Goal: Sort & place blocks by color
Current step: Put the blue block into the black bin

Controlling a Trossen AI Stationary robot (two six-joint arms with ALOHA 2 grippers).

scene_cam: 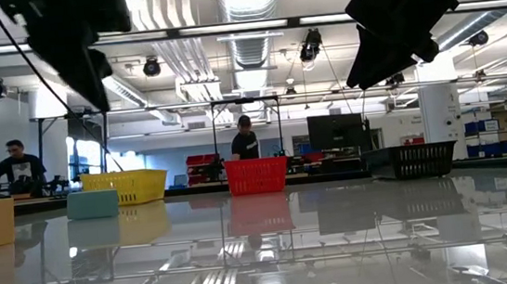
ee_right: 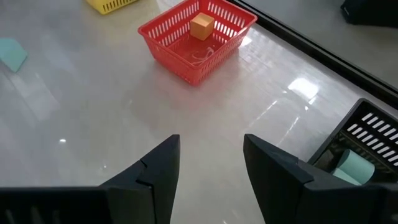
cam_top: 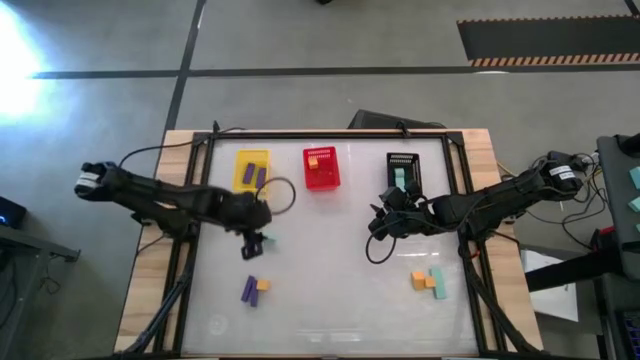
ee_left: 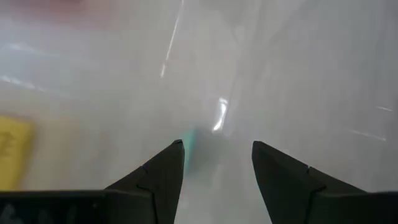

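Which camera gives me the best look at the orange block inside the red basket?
The right wrist view: the orange block sits plainly inside the red basket, close and unobstructed. The high view shows it only as a small orange patch in the basket. The low view shows the basket's side, not the block. The left wrist view misses it.

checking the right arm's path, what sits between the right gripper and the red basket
Nothing: in the right wrist view, only bare table top lies between the open right gripper and the red basket, which holds an orange block.
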